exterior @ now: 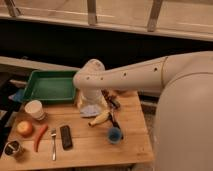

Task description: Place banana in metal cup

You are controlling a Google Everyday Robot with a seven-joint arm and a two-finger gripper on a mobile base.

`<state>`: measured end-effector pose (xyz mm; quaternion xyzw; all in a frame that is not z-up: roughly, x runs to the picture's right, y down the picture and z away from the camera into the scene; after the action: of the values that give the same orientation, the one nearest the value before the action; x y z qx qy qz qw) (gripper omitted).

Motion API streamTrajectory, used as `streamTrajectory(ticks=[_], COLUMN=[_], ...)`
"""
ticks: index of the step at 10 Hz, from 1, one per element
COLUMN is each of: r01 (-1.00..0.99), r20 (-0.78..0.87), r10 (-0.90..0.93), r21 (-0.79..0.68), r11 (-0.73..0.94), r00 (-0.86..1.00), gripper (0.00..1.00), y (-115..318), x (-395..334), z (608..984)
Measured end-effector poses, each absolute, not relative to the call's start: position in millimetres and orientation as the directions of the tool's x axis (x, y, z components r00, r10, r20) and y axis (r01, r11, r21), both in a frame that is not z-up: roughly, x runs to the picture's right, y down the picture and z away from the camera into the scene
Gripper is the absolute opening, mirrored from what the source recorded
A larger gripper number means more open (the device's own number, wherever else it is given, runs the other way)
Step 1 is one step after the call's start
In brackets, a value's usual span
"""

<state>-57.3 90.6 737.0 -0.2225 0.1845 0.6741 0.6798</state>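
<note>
The banana (99, 118), small, curved and pale yellow, lies on the wooden table (90, 147) near its middle. At the front left corner stands the metal cup (13, 148), squat and grey with a dark inside. My arm reaches in from the right. Its gripper (93, 101) hangs over the table just behind and left of the banana, above a pale wrapper (91, 110). It holds nothing and is far from the metal cup.
A green tray (50, 86) sits at the back left. A white cup (35, 109), an orange (25, 128), a red pepper (40, 137), a fork (53, 142) and a black bar (66, 136) lie front left. A blue cup (115, 134) stands right of the banana.
</note>
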Motion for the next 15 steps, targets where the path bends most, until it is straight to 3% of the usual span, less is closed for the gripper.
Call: streamTrajectory(ticks=[5,11,15], r01=[-0.999,-0.993,-0.981], r20=[-0.553,-0.63,-0.672], r10=[0.833,0.77,0.733], r21=[-0.043,0.004,-0.044], r11=[-0.026,-0.122,-0.187], r00=[0.002,-0.097,-0.109], gripper=[0.8,0.8,0.8], y=[91.8,135.5,152.5], x=[-48.7,-40.8,-40.9], z=[739.1,781.2,804.6])
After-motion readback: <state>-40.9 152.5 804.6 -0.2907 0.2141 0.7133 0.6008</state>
